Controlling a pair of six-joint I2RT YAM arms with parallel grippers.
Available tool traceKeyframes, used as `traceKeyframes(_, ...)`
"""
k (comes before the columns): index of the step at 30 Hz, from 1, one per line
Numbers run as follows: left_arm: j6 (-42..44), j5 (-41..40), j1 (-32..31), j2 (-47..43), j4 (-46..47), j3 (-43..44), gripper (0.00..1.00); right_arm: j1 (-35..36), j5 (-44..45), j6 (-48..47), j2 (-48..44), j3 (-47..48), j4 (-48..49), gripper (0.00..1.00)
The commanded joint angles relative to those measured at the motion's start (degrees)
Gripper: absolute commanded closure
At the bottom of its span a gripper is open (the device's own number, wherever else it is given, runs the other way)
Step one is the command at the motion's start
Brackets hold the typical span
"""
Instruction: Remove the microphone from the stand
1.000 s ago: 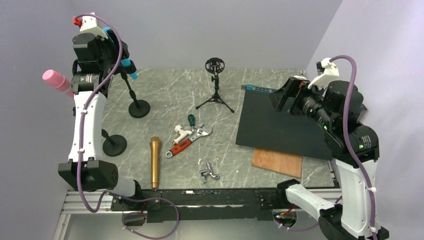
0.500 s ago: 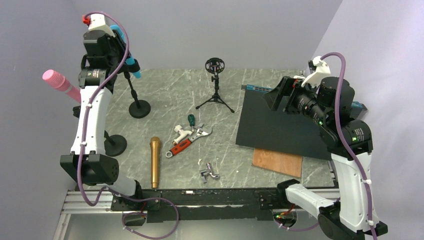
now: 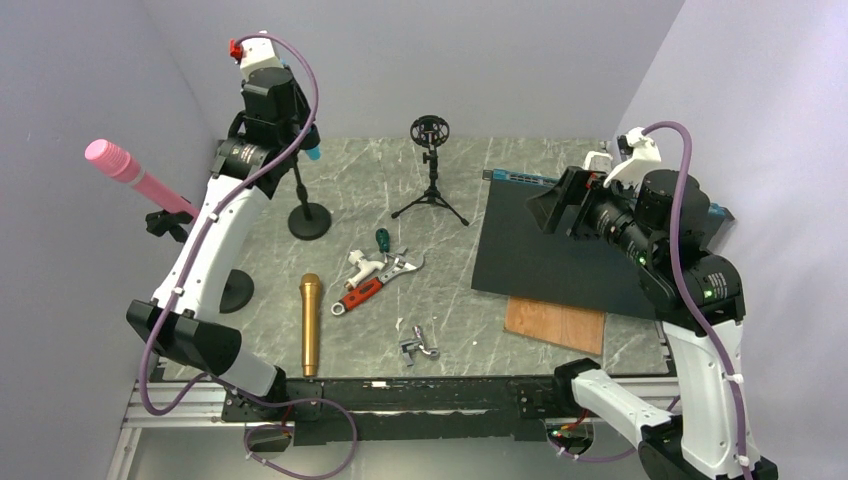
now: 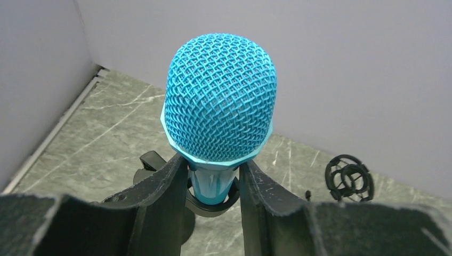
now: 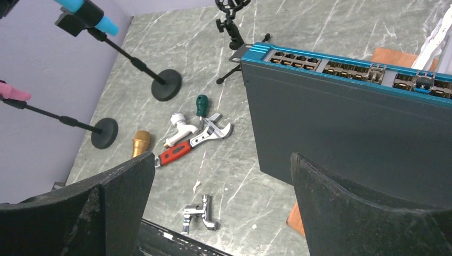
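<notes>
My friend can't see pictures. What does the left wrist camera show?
A bright blue mesh-headed microphone fills the view, its neck gripped between the left gripper's two black fingers. Behind are a grey marbled table, plain walls and a small black ring-shaped shock mount.

A gold microphone [image 3: 311, 325] lies at lower left. A red-handled wrench [image 3: 372, 285] sits mid-frame. At right, a wooden board [image 3: 556, 326] underlies a black box [image 3: 530, 262].

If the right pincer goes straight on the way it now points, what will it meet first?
Probably the grey marble tabletop beside the red-handled silver wrench, left of the flat dark box with the blue edge. The right pincer is open; depth is unclear.
</notes>
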Motion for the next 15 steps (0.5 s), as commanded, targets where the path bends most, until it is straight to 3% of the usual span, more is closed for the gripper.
traceKeyframes(1,-5.0,-4.2,-2.5,0.2,6.8,2.1,1.0,0.1,-1.0,0.7,-1.5,-0.6,2.7,0.0)
traceKeyframes(10,-12.1,-5.8,-6.0,3.5,2.9,4.2,0.98,0.2,-1.4,1.8,-2.1,-2.0,4.0,0.0)
traceKeyframes(12,-11.1,-4.1,-6.0,2.5,4.0,2.8,0.85,0.2,-0.7,2.1,-2.0,-1.9,3.8,0.01)
traceKeyframes(15,-9.9,-2.2,-5.9,0.5,5.3,0.7,0.55,0.1,-0.3,1.8,-1.1,-0.7,3.0,0.01)
